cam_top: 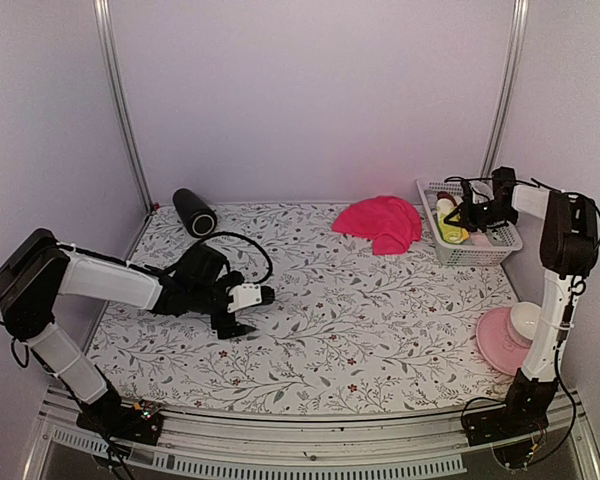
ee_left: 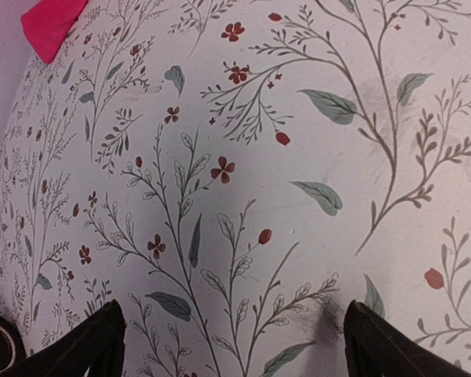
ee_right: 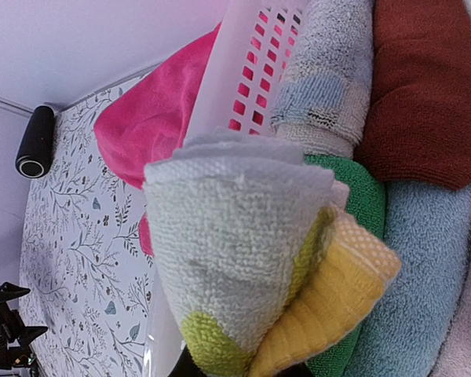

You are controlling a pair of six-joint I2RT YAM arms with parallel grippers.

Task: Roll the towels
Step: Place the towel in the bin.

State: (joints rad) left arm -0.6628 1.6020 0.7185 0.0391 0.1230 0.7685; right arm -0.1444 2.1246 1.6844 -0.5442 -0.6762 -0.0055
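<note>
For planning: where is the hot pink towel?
Top view: the hot pink towel lies at the back right, just left of the white basket.

Both my arms are white tubes with chunky black joints. Thin black cables loop off my left arm (cam_top: 105, 280) and right arm (cam_top: 552, 300). And my left gripper (cam_top: 254, 312) has a white block plus pointy black fingers (ee_left: 90, 345).
</note>
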